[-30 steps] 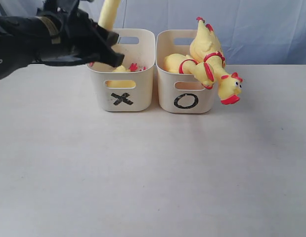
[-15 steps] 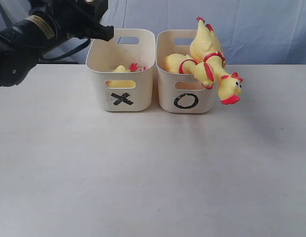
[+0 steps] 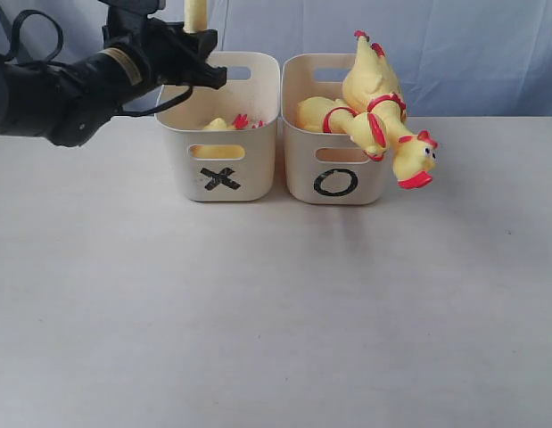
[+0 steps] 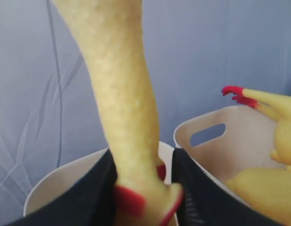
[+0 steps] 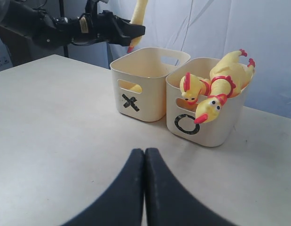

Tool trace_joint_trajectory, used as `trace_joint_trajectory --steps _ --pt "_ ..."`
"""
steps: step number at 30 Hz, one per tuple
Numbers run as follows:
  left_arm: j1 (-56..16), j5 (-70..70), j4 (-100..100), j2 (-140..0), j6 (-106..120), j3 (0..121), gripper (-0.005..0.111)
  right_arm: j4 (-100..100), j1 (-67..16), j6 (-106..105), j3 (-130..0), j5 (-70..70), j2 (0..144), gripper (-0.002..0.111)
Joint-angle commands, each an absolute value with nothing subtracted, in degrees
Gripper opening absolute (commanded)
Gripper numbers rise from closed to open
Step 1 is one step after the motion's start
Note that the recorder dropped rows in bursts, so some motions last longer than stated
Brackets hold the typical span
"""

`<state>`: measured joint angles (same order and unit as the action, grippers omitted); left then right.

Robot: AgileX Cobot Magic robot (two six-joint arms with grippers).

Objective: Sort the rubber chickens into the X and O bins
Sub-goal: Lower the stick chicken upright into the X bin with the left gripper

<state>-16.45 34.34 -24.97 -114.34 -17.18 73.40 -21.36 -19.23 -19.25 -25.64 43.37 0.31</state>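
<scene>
My left gripper (image 3: 207, 73) hovers over the back left rim of the X bin (image 3: 220, 169), shut on a long yellow rubber chicken piece (image 3: 196, 12) that points straight up. In the left wrist view this piece (image 4: 121, 94) has red marks where the black fingers (image 4: 96, 197) pinch it. Another yellow and red chicken piece (image 3: 226, 124) lies inside the X bin. Two whole chickens fill the O bin (image 3: 336, 174): one (image 3: 369, 76) has its feet up and hangs its head over the front right rim, the other lies with its head at the front rim. My right gripper (image 5: 145, 153) is shut and empty, high over the table.
The two bins stand side by side at the back of a pale table (image 3: 276, 312), against a blue-grey cloth backdrop (image 3: 472, 45). My left arm (image 3: 53, 89) reaches in from the left at bin-top height.
My left gripper has moved across and a little down to over the X bin's back left rim, still holding the piece. The bins and chickens have not moved.
</scene>
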Motion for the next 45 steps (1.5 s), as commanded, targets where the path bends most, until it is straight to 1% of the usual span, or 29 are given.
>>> trace_joint_trajectory --steps 1,7,18,27,37,42,45 --pt "-15.11 29.38 -34.8 -116.71 -26.09 77.59 0.0 -21.09 -19.48 -19.27 -25.39 42.85 0.0 -0.001" --pt "-14.88 21.62 -48.9 -118.79 -36.2 81.15 0.0 -21.09 -19.48 -19.27 -25.39 42.85 0.0 -0.001" --pt "-14.88 15.88 -65.23 -120.8 -45.2 82.78 0.0 -21.09 -19.48 -19.27 -25.39 42.85 0.0 -0.001" --pt "-14.88 15.01 -68.65 -120.8 -45.33 82.78 0.0 -21.09 -19.48 -19.27 -25.39 42.85 0.0 -0.001" --pt "-14.88 15.01 -69.84 -120.8 -58.38 83.0 0.0 -21.09 -19.48 -19.27 -25.39 42.85 0.0 -0.001" --pt "-14.88 15.01 -76.87 -120.8 -64.96 83.71 0.0 -21.09 -19.48 -19.27 -25.39 42.85 0.0 -0.001" --pt "-14.88 15.23 -86.1 -120.8 -72.31 84.56 0.0 -21.09 -19.48 -19.27 -25.39 42.85 0.0 -0.001"
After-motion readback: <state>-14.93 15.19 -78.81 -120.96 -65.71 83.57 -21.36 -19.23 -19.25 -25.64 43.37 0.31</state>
